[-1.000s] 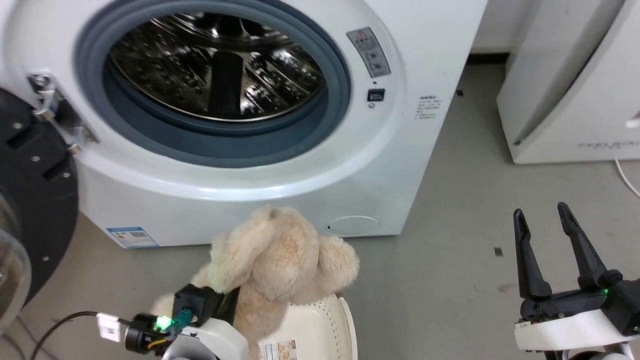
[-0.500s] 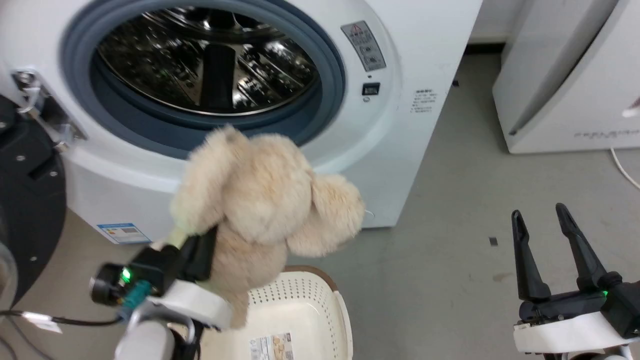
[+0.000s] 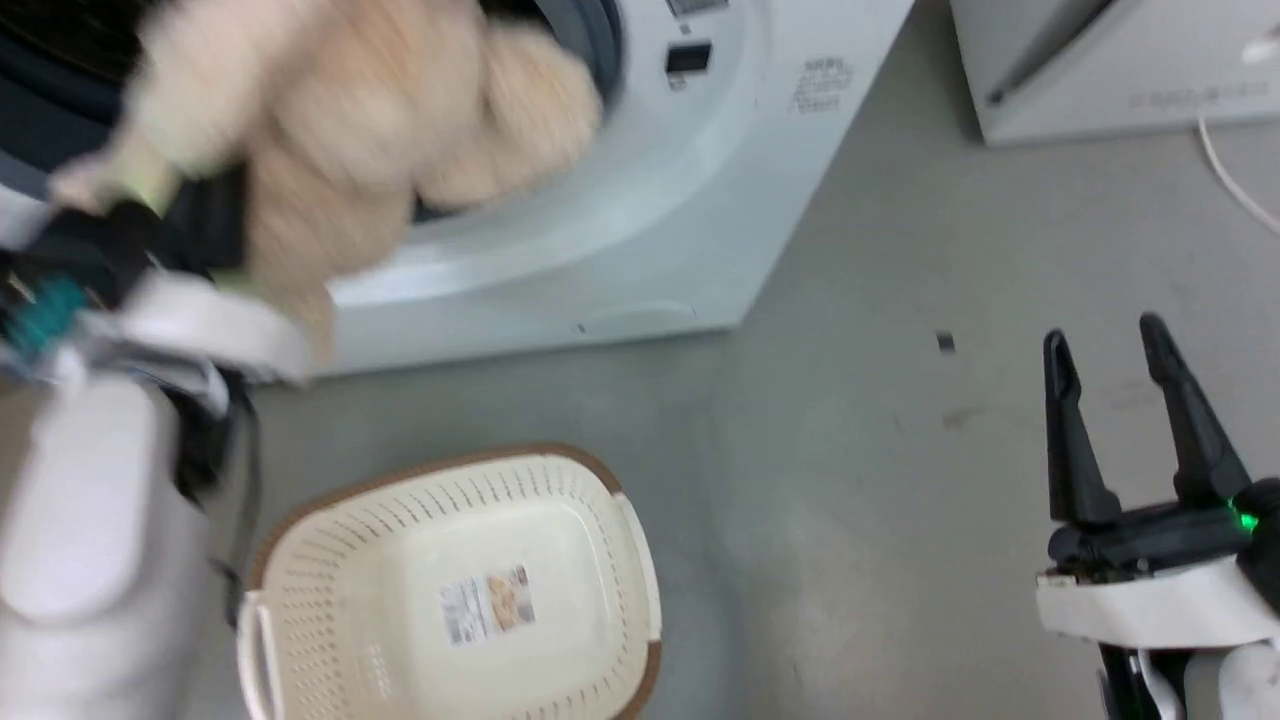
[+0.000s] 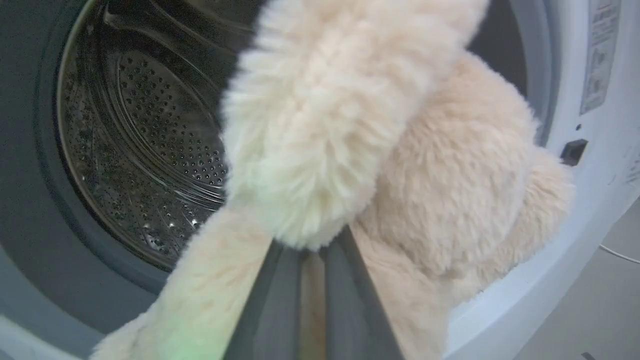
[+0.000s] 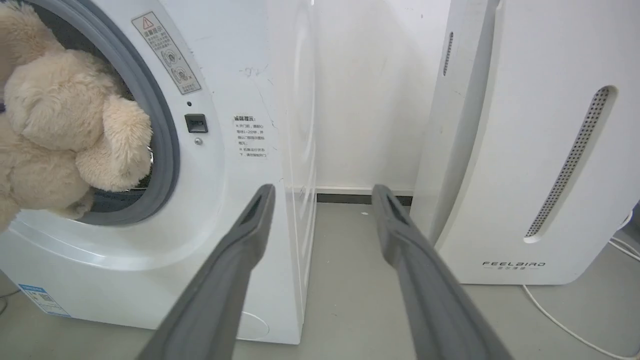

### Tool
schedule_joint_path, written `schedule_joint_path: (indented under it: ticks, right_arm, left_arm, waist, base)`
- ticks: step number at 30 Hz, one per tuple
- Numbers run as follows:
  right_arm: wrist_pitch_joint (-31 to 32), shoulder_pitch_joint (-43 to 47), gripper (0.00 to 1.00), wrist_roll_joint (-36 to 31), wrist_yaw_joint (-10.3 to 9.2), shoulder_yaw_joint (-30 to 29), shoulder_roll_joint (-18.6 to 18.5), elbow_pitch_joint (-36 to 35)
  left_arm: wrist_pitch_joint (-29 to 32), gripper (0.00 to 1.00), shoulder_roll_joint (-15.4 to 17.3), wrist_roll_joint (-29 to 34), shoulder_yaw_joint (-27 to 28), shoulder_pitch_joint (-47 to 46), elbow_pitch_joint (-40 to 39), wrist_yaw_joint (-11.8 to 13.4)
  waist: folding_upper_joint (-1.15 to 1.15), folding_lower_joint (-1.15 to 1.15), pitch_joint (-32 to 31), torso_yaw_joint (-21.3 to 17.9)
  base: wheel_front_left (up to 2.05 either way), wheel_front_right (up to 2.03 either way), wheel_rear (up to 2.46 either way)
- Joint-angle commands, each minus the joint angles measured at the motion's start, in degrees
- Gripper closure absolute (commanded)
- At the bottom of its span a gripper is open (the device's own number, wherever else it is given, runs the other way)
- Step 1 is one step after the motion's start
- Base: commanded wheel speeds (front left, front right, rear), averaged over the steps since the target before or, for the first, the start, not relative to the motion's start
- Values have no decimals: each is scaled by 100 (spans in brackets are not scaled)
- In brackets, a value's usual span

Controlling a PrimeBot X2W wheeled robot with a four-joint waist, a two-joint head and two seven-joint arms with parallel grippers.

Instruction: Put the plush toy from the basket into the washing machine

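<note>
Left gripper (image 4: 310, 255): fingers nearly closed, pinching fluffy beige plush toy (image 4: 400, 150) at mouth of white front-loading washing machine (image 3: 640, 200). Push past grey rubber seal (image 5: 169, 145) before letting go; dangling limbs may snag. Right gripper (image 3: 1102, 335): spread wide, empty.

L pincer (image 4: 311, 252) clamped narrow on plush toy (image 4: 450, 190), fur bulging over its finger tips. Toy sits at washing machine (image 4: 600, 210) mouth, covering centre & right. Perforated steel drum (image 4: 150, 150) shows at left, inside grey door seal (image 4: 25, 200).
</note>
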Motion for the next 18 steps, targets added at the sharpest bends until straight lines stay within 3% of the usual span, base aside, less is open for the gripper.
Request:
schedule_joint_path:
  ticks: [1,13,18]
  right_arm:
    - [-26,-146,0,66,-5,31,-1,-51]
    - [-26,-548,0,446,-5,138,-1,-226]
    - [-26,-643,0,595,-5,193,-1,-247]
  left_arm:
    - [64,100,159,44,58,-407,89,-18]
    - [524,100,1187,545,-14,-3014,1028,-77]
    - [530,100,1391,654,-270,-3984,1726,-157]
  waist:
    - [0,0,539,-309]
    - [0,0,1799,-790]
    - [0,0,2190,-919]
  base:
    - [0,0,0]
    - [0,0,0]
    - [0,0,0]
